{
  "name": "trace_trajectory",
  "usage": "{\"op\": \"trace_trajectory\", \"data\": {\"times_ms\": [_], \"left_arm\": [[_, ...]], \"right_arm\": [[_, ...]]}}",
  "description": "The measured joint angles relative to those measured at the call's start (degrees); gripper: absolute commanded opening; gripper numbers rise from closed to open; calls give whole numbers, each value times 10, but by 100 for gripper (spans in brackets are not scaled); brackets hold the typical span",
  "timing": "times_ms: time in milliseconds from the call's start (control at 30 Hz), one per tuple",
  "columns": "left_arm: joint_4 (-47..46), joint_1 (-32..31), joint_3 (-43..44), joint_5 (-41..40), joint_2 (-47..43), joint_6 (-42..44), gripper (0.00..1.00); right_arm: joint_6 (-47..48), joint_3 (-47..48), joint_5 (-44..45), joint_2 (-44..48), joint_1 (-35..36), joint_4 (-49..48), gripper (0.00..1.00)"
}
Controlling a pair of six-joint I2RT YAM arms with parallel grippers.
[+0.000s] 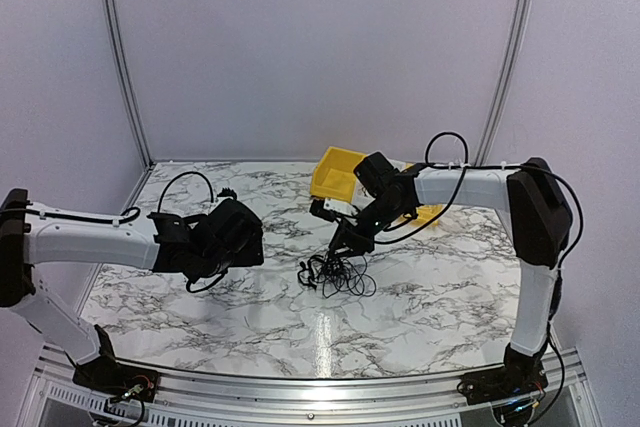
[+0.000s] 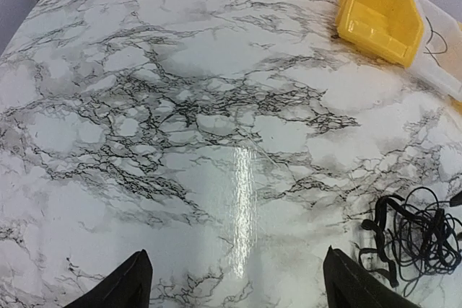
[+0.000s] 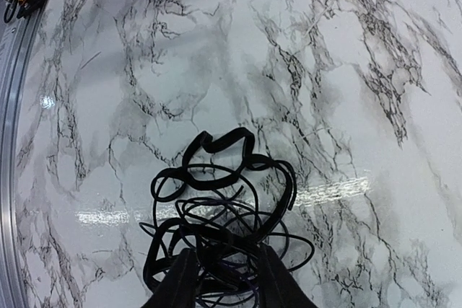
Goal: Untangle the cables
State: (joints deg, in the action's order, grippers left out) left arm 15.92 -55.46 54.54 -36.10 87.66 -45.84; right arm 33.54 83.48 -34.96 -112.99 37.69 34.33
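From above: cables (image 1: 337, 273) bunched in one tangle around the middle of the table (image 1: 200, 297). Right tool (image 1: 345, 244) down on the tangle's far side, left tool (image 1: 238, 235) apart, toward the left edge. Yellow bin (image 1: 337, 172) by the far edge.

From the left wrist: left tool (image 2: 237, 272) spread wide, holding nothing.

From the right wrist: right tool (image 3: 226, 268) narrowed over the tangle's strands; pinched or not, cannot tell.

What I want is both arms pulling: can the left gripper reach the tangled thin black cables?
Probably yes: only bare marble tabletop lies between the open left gripper and the thin black cables.
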Motion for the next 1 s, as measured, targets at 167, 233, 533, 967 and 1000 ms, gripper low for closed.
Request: {"op": "trace_trajectory", "data": {"times_ms": [167,233,533,967,1000], "left_arm": [[-54,-16,-47,14,-61,43,87],[-73,-16,-57,24,-72,56,86],[-203,-23,-94,119,-66,134,81],[-352,-49,-35,201,16,250,81],[-363,-49,-25,198,26,256,80]], "right_arm": [[-18,0,21,-5,0,-5,12],[-23,0,27,-5,0,-8,4],[-32,17,21,2,0,5,0],[-46,169,-75,101,8,55,0],[-48,179,-78,104,11,59,0]]}}
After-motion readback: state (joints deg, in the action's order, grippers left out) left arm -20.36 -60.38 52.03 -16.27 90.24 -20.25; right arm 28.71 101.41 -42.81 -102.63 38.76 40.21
